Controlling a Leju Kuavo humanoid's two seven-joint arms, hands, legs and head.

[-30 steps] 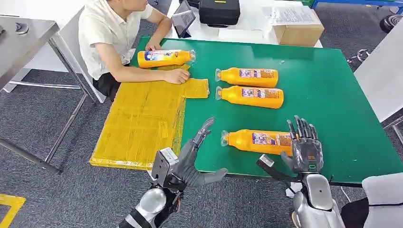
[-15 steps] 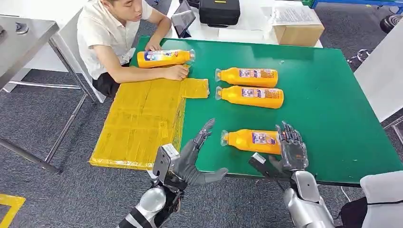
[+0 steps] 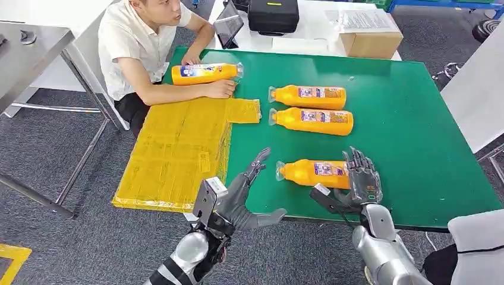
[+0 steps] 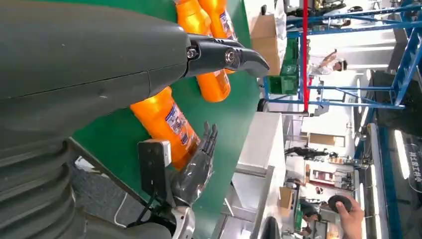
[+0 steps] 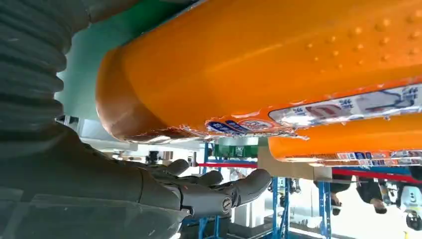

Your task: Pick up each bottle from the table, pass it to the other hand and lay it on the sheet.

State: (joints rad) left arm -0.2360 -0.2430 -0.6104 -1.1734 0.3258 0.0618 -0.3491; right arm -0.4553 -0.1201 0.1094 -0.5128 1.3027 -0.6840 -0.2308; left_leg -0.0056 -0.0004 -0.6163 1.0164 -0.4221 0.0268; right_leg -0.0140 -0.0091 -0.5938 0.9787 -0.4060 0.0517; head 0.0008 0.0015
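The nearest orange bottle (image 3: 310, 173) lies on its side near the front edge of the green table (image 3: 410, 119), cap pointing toward the yellow sheet (image 3: 178, 148). My right hand (image 3: 361, 180) stands at its base end with fingers stretched up and holds nothing; in the right wrist view the bottle (image 5: 259, 64) is close beside the straight fingers (image 5: 214, 191). My left hand (image 3: 241, 199) hovers open off the table's front edge, between sheet and bottle. Two more bottles (image 3: 308, 95) (image 3: 312, 120) lie side by side mid-table. A fourth bottle (image 3: 205, 72) lies by the person.
A person (image 3: 142, 47) sits at the table's far left corner, one hand (image 3: 221, 91) resting on the sheet's far end. Behind the table are a cardboard box (image 3: 371, 37), a black case (image 3: 273, 15) and a tablet (image 3: 229, 27). A grey table (image 3: 30, 41) stands at left.
My right hand has moved left along the front edge and closed in on the nearest bottle's base. The left hand has hardly moved.
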